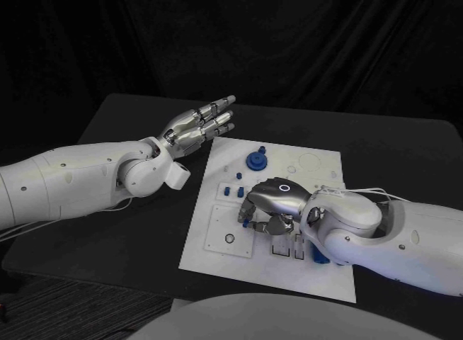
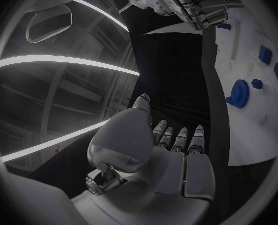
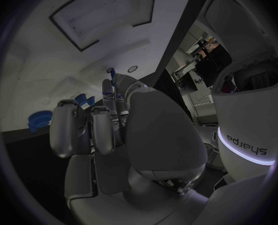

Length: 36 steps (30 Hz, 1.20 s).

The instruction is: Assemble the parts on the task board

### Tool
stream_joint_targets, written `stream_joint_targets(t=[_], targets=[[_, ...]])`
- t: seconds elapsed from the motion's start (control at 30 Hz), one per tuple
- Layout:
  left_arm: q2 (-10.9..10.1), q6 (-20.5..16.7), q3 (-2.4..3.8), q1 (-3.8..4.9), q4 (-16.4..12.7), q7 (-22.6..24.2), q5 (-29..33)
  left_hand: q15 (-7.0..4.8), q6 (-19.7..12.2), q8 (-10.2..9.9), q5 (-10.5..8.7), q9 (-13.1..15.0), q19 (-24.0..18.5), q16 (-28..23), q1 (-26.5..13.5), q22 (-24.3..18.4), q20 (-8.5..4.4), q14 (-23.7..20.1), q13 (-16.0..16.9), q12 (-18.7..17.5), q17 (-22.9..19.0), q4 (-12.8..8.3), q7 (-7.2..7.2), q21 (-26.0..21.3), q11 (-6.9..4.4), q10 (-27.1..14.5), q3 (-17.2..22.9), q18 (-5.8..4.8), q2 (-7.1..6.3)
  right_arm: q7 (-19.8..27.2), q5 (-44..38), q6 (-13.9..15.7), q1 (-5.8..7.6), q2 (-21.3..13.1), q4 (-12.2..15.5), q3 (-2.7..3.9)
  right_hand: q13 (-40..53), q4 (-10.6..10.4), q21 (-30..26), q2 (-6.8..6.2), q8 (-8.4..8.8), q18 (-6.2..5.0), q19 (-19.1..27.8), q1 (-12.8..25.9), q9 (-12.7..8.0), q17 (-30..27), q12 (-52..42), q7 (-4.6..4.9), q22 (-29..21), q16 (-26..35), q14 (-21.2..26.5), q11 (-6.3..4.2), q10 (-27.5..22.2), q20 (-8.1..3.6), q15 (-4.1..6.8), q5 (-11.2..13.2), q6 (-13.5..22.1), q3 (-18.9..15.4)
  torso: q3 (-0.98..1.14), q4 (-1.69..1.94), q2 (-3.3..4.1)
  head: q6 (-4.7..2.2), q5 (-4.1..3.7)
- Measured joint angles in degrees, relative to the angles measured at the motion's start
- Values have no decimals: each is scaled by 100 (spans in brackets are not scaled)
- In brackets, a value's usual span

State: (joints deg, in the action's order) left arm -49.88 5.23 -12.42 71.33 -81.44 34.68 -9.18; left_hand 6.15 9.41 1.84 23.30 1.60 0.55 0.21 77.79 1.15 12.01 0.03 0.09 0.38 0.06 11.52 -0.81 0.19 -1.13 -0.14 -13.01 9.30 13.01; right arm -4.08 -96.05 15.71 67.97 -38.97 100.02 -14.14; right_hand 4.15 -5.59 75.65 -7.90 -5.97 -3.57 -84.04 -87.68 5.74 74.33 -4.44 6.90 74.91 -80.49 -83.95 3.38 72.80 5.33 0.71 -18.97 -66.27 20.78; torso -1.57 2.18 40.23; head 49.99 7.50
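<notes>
1. Head view: the white task board lies mid-frame on the black bench.
2. Left robot hand hovers off the board's upper-left corner, fingers straight and spread, holding nothing.
3. Right robot hand sits over the board's middle, fingers curled down; it grips a small blue part at its fingertips.
4. A blue round part stands near the board's top; small blue parts lie just left of the right robot hand, more under its wrist.
</notes>
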Motion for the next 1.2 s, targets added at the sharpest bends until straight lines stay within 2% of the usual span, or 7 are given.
stream_joint_targets(t=[0.23,1.2], targets=[[13,25,2,-13,26,-25,0,41,0,0,0,0,21,0,0,9,20,-1,-3,0,1,0,0,0,0,0,0,0,0,-2,-111,6,-2,-1,8,0,-1,0,0,0,10,0,0,0,6,0,0,0,0,-2,0,0,0,0,0,21,0,0,1,0,-3,0,7],[47,111,1,-58,89,-122,0,41,0,0,21,-1,23,0,0,21,58,-1,-1,0,0,1,0,0,15,15,0,0,44,-18,-234,-11,-8,-21,10,-4,-6,15,-22,-1,12,0,0,1,9,-2,1,-25,3,-3,0,1,-1,0,0,22,-16,-16,1,1,3,1,38]])
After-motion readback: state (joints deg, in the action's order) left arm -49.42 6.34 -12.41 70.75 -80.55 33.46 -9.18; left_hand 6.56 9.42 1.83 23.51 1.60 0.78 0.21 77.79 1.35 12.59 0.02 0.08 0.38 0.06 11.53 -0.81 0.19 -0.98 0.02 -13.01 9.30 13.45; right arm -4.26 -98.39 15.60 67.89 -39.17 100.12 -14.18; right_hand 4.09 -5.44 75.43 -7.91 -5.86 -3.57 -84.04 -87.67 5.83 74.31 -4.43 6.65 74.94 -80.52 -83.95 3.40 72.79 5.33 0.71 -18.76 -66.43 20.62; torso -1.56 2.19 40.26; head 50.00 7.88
